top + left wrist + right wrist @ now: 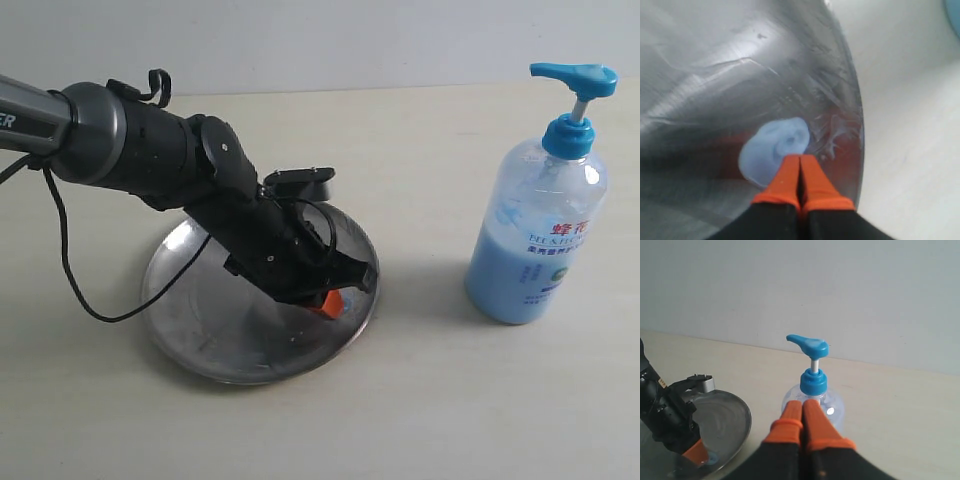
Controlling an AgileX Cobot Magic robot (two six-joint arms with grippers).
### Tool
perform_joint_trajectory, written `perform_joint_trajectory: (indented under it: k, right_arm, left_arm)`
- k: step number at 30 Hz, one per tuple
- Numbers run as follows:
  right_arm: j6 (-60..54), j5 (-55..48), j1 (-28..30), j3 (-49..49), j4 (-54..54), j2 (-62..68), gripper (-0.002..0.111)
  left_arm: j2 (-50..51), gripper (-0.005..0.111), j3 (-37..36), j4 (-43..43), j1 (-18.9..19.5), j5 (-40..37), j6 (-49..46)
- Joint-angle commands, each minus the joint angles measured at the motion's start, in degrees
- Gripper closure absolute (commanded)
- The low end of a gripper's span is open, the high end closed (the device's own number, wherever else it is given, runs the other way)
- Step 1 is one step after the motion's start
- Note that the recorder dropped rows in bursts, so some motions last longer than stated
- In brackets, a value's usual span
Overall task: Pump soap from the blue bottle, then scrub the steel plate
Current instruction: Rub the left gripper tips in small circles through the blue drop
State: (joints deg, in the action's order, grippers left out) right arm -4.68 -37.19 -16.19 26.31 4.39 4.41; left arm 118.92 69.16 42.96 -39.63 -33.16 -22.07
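Two orange tips of the left gripper [800, 162], pressed together on nothing, sit at the edge of the soap [771, 150] near the plate [195, 335] rim. Beyond, the bottle [535, 240] stands upright, apart from the plate; the right gripper [802, 407], likewise pinched empty, faces it.

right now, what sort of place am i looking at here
Probably a bare test bench staged for dishwashing practice, not a real kitchen: a plain beige table against a blank wall, holding the steel plate with a blob of soap and the blue bottle.
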Motion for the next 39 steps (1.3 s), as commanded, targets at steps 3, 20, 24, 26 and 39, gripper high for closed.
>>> perform_joint_trajectory:
  k: [3,20,24,26,39]
  right_arm:
    - [-0.08,0.46,0.22,-0.31,0.08,-0.37,0.108]
    - [-0.08,0.46,0.22,-0.31,0.08,-0.37,0.108]
    - [-0.08,0.46,0.22,-0.31,0.08,-0.37,0.108]
    - [-0.21,0.46,0.22,-0.31,0.08,-0.37,0.108]
    - [-0.21,0.46,0.22,-0.31,0.08,-0.37,0.108]
  left_arm:
    - [-0.18,0.107,0.37,0.92,-0.42,4.86,-0.25]
    - [-0.18,0.107,0.37,-0.75,-0.29,6.56,-3.27]
    - [0.10,0.107,0.37,-2.16,-0.29,6.56,-3.27]
    - [0.61,0.107,0.37,-2.16,-0.29,6.45,-3.27]
    - [2.19,0.107,0.49,1.09,-0.42,1.84,-3.27]
